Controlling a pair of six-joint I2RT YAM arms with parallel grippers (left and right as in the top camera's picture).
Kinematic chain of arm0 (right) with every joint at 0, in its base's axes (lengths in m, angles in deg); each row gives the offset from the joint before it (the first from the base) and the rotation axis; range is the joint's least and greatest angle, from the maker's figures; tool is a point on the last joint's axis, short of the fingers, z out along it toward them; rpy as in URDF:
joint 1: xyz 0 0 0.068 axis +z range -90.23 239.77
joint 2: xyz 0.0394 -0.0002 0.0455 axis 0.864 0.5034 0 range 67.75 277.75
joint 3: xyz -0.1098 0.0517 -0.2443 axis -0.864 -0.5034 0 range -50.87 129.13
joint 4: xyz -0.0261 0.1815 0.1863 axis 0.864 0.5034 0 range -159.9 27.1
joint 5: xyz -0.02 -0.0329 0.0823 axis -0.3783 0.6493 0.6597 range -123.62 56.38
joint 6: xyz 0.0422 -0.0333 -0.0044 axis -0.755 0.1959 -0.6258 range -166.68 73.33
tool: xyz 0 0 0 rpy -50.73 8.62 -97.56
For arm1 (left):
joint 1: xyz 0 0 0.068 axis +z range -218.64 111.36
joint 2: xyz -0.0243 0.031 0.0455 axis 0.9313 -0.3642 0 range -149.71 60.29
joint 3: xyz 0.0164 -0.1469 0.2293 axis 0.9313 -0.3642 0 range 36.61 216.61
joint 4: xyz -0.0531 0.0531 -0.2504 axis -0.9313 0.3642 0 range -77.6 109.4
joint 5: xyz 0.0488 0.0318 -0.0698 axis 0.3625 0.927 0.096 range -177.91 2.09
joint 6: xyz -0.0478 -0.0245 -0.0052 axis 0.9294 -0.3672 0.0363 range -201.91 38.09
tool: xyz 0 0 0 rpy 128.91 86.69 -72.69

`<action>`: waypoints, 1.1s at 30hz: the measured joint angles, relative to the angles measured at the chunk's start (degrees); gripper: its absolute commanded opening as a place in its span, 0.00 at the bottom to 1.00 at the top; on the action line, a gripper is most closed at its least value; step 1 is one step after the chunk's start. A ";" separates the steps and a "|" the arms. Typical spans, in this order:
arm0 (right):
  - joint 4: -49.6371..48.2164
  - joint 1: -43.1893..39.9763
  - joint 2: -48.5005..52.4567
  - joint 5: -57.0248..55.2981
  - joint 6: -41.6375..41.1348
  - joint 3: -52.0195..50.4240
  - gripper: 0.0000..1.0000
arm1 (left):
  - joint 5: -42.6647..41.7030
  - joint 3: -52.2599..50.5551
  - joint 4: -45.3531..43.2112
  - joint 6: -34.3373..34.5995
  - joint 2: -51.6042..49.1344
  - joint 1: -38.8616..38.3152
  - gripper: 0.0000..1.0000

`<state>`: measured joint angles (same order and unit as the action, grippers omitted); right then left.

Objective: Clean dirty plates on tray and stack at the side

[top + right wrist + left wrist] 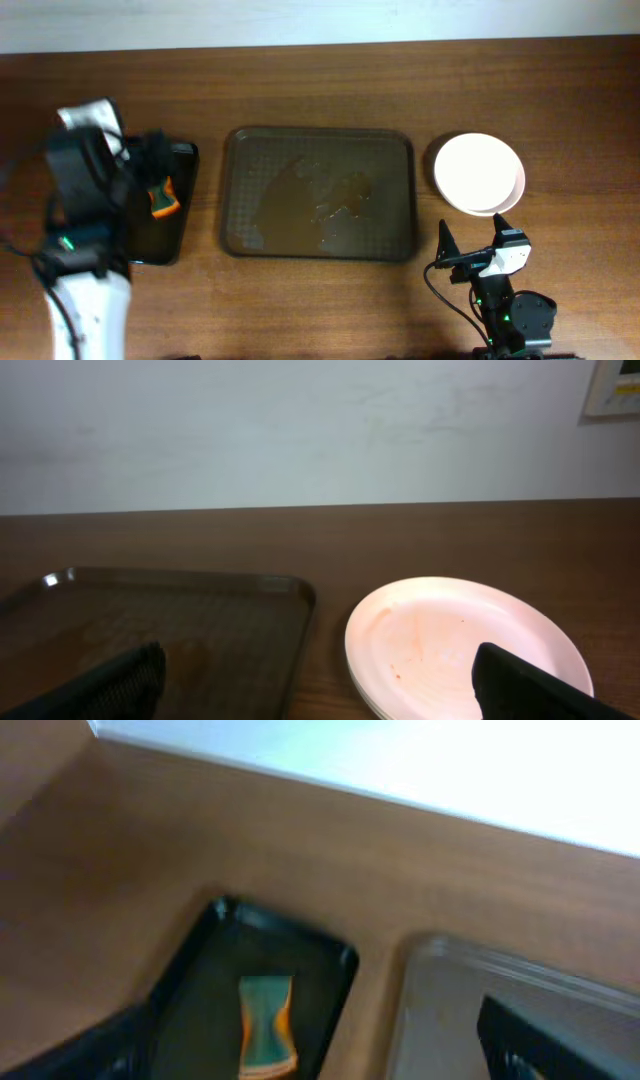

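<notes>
The one brown tray (380, 160) holds only a wet smear; the plates (478, 172), seemingly two, sit stacked on the table (320, 90) just right of it, so the job looks done. One sponge (163, 197) lies parked in its black dish (165, 242), and the left end effector (320, 1045) and right end effector (320, 685) both gape, gripping nothing.

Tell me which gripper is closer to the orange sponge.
Left. The left gripper hovers beside the sponge over its black tray; the right gripper sits far across the table, beyond the brown tray, near the plates.
</notes>
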<state>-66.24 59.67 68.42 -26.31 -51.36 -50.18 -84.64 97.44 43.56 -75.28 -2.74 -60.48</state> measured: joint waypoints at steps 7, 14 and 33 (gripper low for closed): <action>0.00 0.00 -0.02 -0.02 0.00 0.00 0.98 | -3.26 -36.26 -30.36 -2.49 25.42 0.02 1.00; 0.00 0.00 -0.09 -0.02 0.02 0.00 0.98 | -3.19 -53.40 -33.88 -5.07 43.65 0.02 1.00; 0.00 0.00 -0.09 -0.02 0.02 0.00 0.98 | -3.04 -60.00 -26.51 -6.67 62.18 0.02 1.00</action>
<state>-66.24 59.67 68.33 -26.33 -51.34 -50.18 -87.68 37.45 17.05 -81.94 59.45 -60.46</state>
